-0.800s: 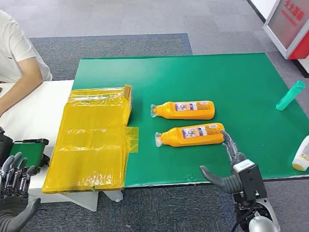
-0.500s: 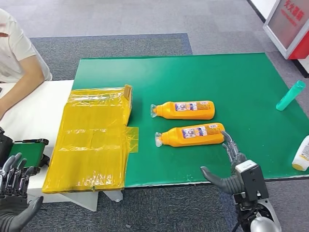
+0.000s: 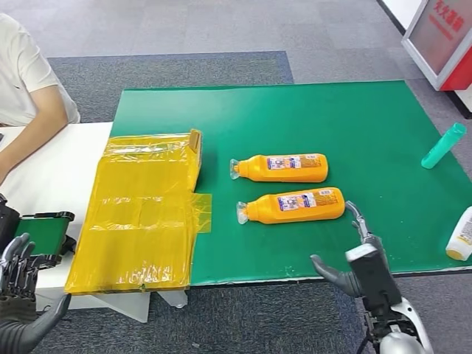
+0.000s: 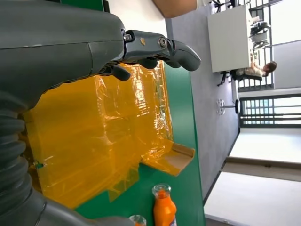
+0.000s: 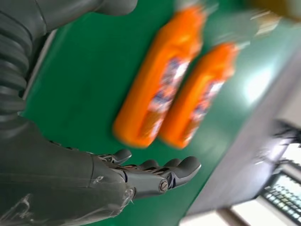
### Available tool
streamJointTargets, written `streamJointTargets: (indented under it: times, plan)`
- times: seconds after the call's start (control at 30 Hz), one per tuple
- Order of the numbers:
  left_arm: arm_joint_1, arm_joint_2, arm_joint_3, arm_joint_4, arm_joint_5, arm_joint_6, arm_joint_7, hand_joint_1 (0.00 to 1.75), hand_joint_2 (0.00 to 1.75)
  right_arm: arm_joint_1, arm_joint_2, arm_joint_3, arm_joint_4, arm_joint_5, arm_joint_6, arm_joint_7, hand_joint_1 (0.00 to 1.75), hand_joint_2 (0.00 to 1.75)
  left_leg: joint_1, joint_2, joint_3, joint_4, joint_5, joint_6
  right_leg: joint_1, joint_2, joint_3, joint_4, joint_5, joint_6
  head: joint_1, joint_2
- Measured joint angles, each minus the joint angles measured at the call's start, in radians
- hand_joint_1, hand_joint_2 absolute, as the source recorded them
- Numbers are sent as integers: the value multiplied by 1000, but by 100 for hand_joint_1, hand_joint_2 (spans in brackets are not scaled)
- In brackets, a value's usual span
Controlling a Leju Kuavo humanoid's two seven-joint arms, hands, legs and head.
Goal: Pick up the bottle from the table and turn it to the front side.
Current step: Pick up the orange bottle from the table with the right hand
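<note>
The right robot hand [image 3: 356, 254] hangs at the near edge of the green-topped desk [image 3: 345, 118], fingers spread and thumb stuck out to the left, holding nothing. Its fingertips [image 3: 352, 209] reach just past the flat base end of the nearer orange plastic bottle [image 3: 292, 206], close beside it, though contact cannot be told. In the right wrist view the same hand [image 5: 117, 181] is open below the two blurred orange bottles, apart from them.

The nearer orange plastic bottle lies on its side on the green surface, clear cap pointing left, label facing up. The second orange plastic bottle [image 3: 281, 167] lies parallel, just beyond it.

The left robot hand [image 3: 22, 291] is low at the left, off the desk, its fingers loosely apart and empty. A yellow plastic-wrapped flat box [image 3: 141, 214] lies between it and the bottles. A teal tube [image 3: 443, 145] and a white bottle [image 3: 461, 236] lie at the desk's right edge.
</note>
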Motion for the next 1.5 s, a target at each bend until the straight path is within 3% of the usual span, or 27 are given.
streamJointTargets:
  times: [0.1,0.23,0.43,0.63,0.87,1.27,1.5]
  plan:
    - [-10,0,0,1,3,-40,2,0,175,-30,-37,45,2,280,2,75,0,175,0,0,0,0,0,0,0,0,0,0,0,0,0,0]
    - [-39,0,2,10,3,-92,2,0,175,-113,-114,126,66,501,28,149,0,175,0,0,0,0,1,0,0,0,0,0,2,-1,0,0]
    - [-68,0,2,38,-4,-127,2,0,175,-265,-206,223,209,657,54,185,0,175,0,0,0,0,3,1,0,0,0,0,3,0,0,0]
    - [-85,0,2,73,-11,-143,2,0,175,-444,-266,314,413,794,62,200,0,175,0,0,-1,0,5,1,0,0,0,0,5,0,0,0]
    - [-87,0,2,110,-21,-144,-2,0,175,-608,-297,395,664,867,37,188,0,175,0,0,-1,0,5,1,0,0,-1,0,5,1,0,0]
    - [-83,6,-1,134,-25,-145,-26,0,175,-764,-307,476,982,910,32,152,0,175,0,0,-1,0,5,1,0,0,-1,0,5,1,0,0]
    - [-61,30,-54,132,-7,-141,-70,0,175,-856,-314,521,1192,931,-10,155,0,175,0,0,-1,0,6,1,0,0,-1,0,5,1,0,0]
